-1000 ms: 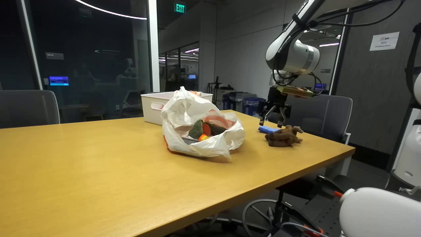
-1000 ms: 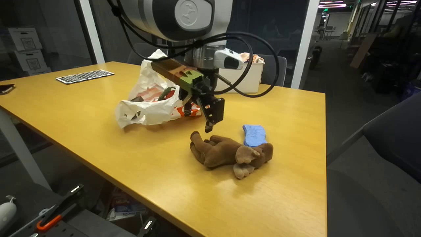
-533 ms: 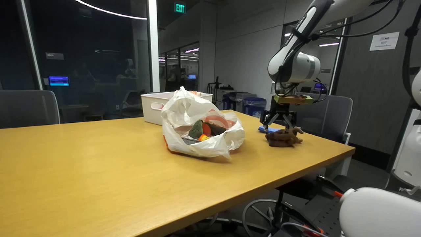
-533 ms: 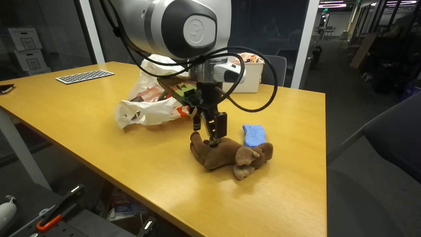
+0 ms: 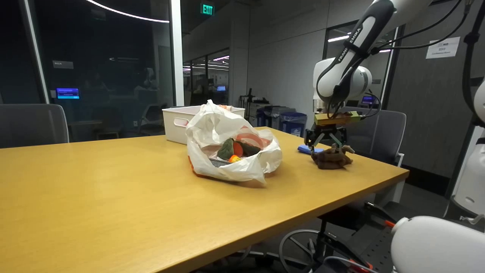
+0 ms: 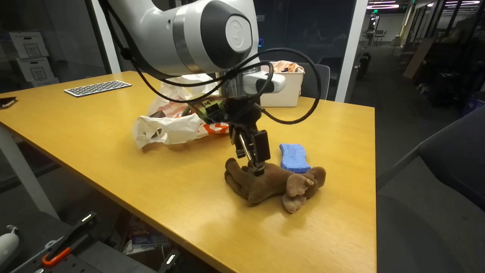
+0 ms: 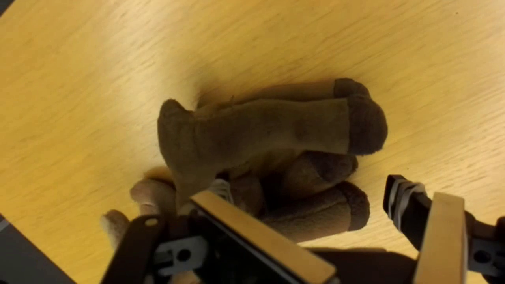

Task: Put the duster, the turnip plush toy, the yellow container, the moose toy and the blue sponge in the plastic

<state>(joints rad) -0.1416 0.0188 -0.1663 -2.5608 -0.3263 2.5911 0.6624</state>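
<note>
Wrist view: pincer (image 7: 307,191) spread at moose toy (image 7: 256,128); in an exterior view, sign (image 5: 207,9) reads EXIT.

Velvety cloth is meeting smooth, softly shining wood.

From here the moose toy (image 6: 273,184) is looking matt and brushed; the table (image 6: 182,170) is showing fine wood grain under its sheen. Thin plastic is wrinkling all over the white bag (image 5: 242,172), the blue sponge (image 6: 294,157) is looking rough and dull, and grey metal is showing on the black gripper (image 7: 308,181).
</note>
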